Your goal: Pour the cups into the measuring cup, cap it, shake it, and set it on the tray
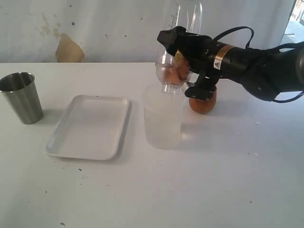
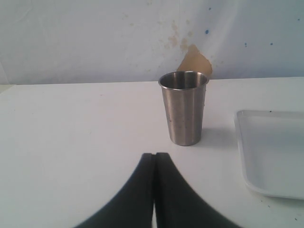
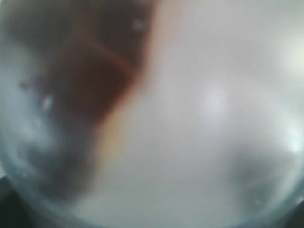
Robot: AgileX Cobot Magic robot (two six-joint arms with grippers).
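Looking across the table (image 1: pixel 199 190) from the outside camera, I have my right gripper (image 1: pixel 179 64) clamped around a clear plastic bottle (image 1: pixel 186 19). It is held up in the air, its rounded, narrower end pointing down just over the mouth of the frosted cup (image 1: pixel 163 121). Whether a cap is on it I cannot tell. The wooden cup (image 1: pixel 205 105) stands on the table just behind my gripper, partly hidden by it. The tray (image 1: pixel 90 126) lies flat beside the frosted cup, and the steel tumbler (image 1: pixel 20 97) stands upright past the tray's other side, apart from it.

From my left wrist, my left gripper (image 2: pixel 154 161) is pressed shut on nothing. The steel tumbler stands upright ahead of it, and a corner of the tray shows nearby.

From my right wrist, all is blur: a clear curved wall fills the view, with a reddish-brown smear behind it.
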